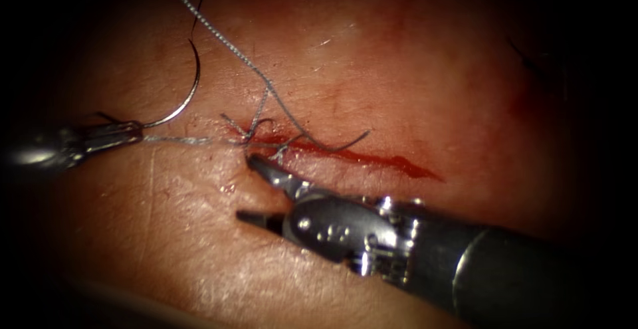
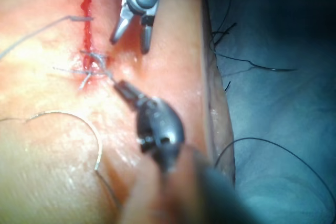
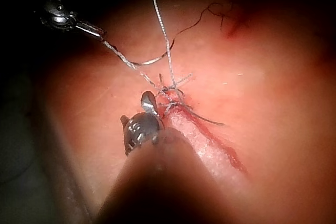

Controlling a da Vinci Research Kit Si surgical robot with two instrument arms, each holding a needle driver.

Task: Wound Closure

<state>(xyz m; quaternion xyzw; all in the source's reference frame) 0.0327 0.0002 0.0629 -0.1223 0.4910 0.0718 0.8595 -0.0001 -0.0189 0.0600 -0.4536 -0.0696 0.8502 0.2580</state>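
Left tool (image 1: 129,131) reaches in low from the left edge of the endoscope view, shaft nearly level, its jaws pinched together on the thread (image 1: 179,140), whose strand runs taut toward the left end of the cut (image 1: 345,153). Right tool (image 1: 256,193) angles up from the lower right, wrist bent, jaws spread wide with nothing between them: the upper jaw's tip sits right at the knotted thread, the lower jaw lies over the tissue (image 1: 173,236) beneath it.

Pinkish-tan pork tissue (image 1: 412,90) is streaked by red fluid (image 1: 372,157); grey twisted thread (image 1: 226,42) and a dark curved steel needle (image 1: 189,93) are seen.
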